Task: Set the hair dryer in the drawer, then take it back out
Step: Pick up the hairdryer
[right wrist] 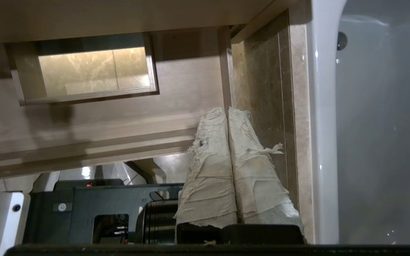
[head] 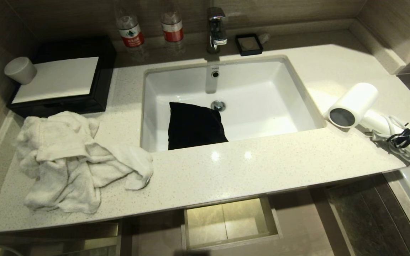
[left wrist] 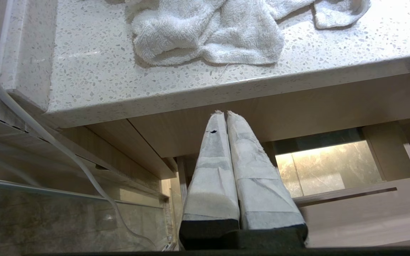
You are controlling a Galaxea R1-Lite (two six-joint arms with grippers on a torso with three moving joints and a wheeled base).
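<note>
On the right end of the speckled white stone counter (head: pixel 247 167) lies the small white hair dryer (head: pixel 354 105), its dark grey round end facing the front edge, its white handle trailing off to the right with the grey cord (head: pixel 393 133) bundled beside it. It sits just beside the white rectangular sink basin (head: pixel 283 89), where a black cushion-like pouch (head: pixel 194 125) leans against the near wall under the chrome tap (head: pixel 216 28).

Down below the counter's front edge, the wide, shallow light-brown wood-grain drawer (head: pixel 278 222) stands pulled out, its boxed cutout showing pale floor tile through it. Nothing lies in the part of it we can see, and the dryer is well apart from it, up on top.

Neither arm shows from above. The left gripper (left wrist: pixel 225 113), fingers wrapped in pale tape, hangs low under the counter edge with both fingers pressed together, gripping nothing. The right gripper (right wrist: pixel 225 109), wrapped in frayed tape, is likewise closed tight and empty-handed, low down beside the drawer's right side, near the white tub wall (right wrist: pixel 324 124).

Over on the left, a crumpled white towel (head: pixel 77 160) sprawls on the counter, behind it a black box with a white top (head: pixel 57 80), a grey cup (head: pixel 20 70) and two plastic water bottles (head: pixel 130 30).
</note>
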